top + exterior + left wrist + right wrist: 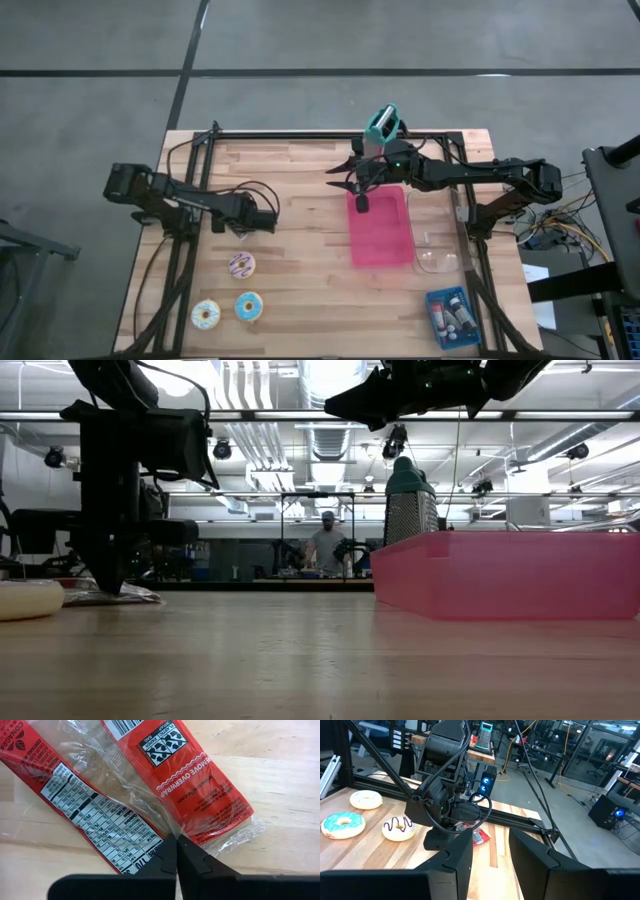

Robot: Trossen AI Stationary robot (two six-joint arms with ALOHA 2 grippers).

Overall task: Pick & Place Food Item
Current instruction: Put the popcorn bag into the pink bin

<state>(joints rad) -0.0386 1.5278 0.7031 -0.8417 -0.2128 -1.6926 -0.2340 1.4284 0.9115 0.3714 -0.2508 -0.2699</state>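
On the wooden table (300, 200), left of centre: a red snack packet (200, 785) in clear, crinkled plastic wrap, printed labels, flat and elongated. Left gripper (177, 855) directly over it, fingers together, touching the wrap. Right gripper (490, 850) above the pink tray (381, 230), fingers apart, empty.

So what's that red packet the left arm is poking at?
A snack packet in red film with clear crinkled plastic edges, printed with a nutrition table, a barcode and "remove overwrap". It lies flat on the wooden table. The left pincer, fingers shut, pinches its clear plastic.
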